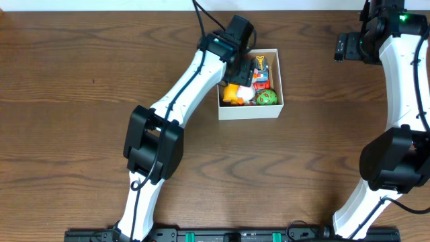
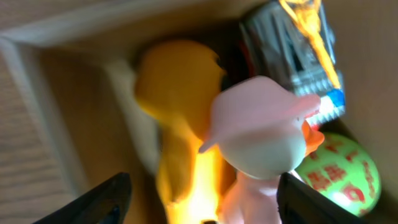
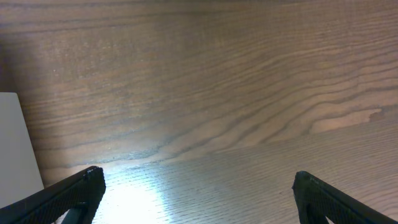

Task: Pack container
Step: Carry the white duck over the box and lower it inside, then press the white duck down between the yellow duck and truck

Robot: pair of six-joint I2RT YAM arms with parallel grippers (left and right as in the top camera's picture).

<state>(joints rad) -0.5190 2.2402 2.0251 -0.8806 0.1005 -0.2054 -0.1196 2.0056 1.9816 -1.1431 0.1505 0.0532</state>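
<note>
The container [image 1: 250,110], a small white box with a brown inside, sits at the table's back middle. It holds an orange toy [image 1: 232,94], a green ball [image 1: 266,98] and a red and grey toy [image 1: 261,70]. My left gripper [image 1: 243,67] reaches down into it. In the left wrist view my left gripper [image 2: 202,208] is open, its fingers apart on either side of the orange toy [image 2: 177,87] and a pink and white toy [image 2: 261,130] that lie in the box. The green ball [image 2: 339,171] lies to the right. My right gripper [image 3: 199,199] hangs open over bare wood.
My right arm [image 1: 403,81] stands along the table's right side, its gripper [image 1: 346,47] near the back edge. A flat white shape [image 3: 12,143] shows at the left edge of the right wrist view. The container's wall [image 2: 25,81] borders the toys on the left.
</note>
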